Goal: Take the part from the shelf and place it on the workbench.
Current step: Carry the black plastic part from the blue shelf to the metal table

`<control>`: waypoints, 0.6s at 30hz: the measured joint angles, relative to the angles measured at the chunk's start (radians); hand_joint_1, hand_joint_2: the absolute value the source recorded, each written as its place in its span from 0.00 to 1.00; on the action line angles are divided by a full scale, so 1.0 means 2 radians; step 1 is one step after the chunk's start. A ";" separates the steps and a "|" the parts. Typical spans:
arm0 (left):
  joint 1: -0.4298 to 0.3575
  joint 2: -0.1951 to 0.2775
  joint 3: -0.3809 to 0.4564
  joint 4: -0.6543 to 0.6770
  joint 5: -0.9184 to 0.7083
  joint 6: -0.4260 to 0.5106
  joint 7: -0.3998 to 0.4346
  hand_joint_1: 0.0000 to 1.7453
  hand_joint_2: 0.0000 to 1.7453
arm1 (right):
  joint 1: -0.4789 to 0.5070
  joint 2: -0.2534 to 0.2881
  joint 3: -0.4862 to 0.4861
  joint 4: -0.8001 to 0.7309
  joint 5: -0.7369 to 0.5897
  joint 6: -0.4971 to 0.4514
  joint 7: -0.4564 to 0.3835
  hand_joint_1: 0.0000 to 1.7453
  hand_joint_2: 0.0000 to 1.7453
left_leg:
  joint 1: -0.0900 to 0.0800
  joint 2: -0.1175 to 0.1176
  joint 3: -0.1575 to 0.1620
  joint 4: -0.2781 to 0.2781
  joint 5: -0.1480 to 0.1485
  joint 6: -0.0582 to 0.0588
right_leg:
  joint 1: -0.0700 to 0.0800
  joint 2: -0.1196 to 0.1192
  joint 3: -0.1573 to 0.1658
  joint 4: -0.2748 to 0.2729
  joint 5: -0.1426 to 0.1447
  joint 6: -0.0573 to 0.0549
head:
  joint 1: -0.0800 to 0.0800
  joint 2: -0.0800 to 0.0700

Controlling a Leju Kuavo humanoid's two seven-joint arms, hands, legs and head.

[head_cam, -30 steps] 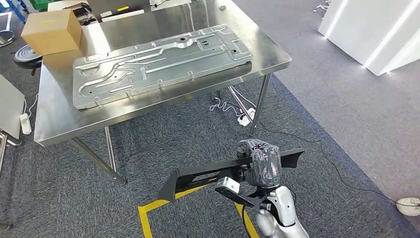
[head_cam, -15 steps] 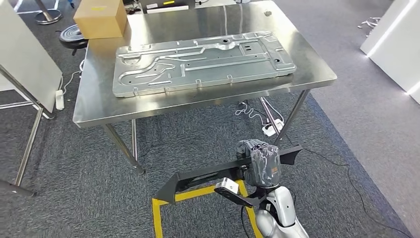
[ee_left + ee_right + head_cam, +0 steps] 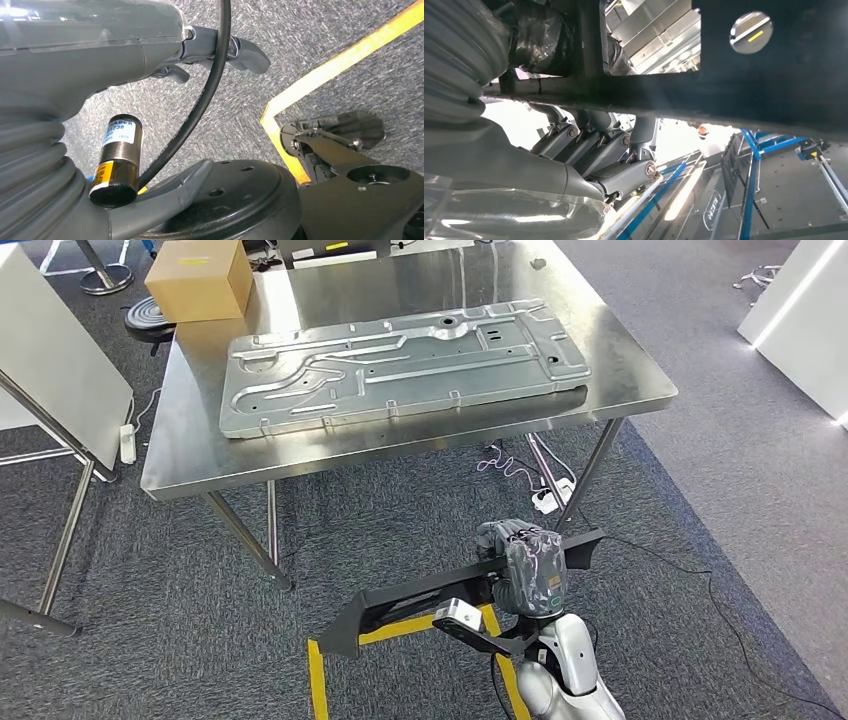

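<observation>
Steel workbench (image 3: 190,465) w/ metal panel (image 3: 400,365) on grey carpet (image 3: 150,640); right hand (image 3: 525,560) grips black part (image 3: 440,590), left hand (image 3: 220,50) holds nothing, fingers apart.

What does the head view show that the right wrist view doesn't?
Head view: the steel workbench carrying a large stamped metal panel and a cardboard box, plus yellow floor tape. Right wrist view: blue framing in the background, and the fingers seen from close up. Both: the right hand gripping the long black part.
</observation>
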 joint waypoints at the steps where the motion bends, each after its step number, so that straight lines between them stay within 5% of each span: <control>1: 0.000 0.000 0.000 0.000 0.000 0.001 0.002 0.00 1.00 | 0.000 -0.001 0.000 0.000 0.001 0.000 0.000 1.00 1.00 | 0.000 0.000 0.000 0.000 0.000 0.000 | 0.000 0.000 0.000 0.000 0.000 0.000 | 0.000 0.000; 11: 0.000 -0.003 -0.003 0.000 -0.001 0.006 0.015 0.00 1.00 | -0.006 -0.008 0.000 0.000 0.027 0.005 0.016 1.00 1.00 | -0.001 0.000 0.000 0.001 0.000 -0.001 | -0.001 0.000 0.001 0.000 0.000 0.000 | 0.000 0.000; 18: -0.001 -0.004 -0.013 0.000 -0.001 0.009 0.029 0.00 1.00 | -0.054 -0.048 0.000 0.000 0.054 0.035 0.031 1.00 1.00 | -0.002 0.000 -0.001 0.002 0.000 -0.001 | -0.002 0.000 0.001 -0.001 0.001 0.002 | 0.000 0.000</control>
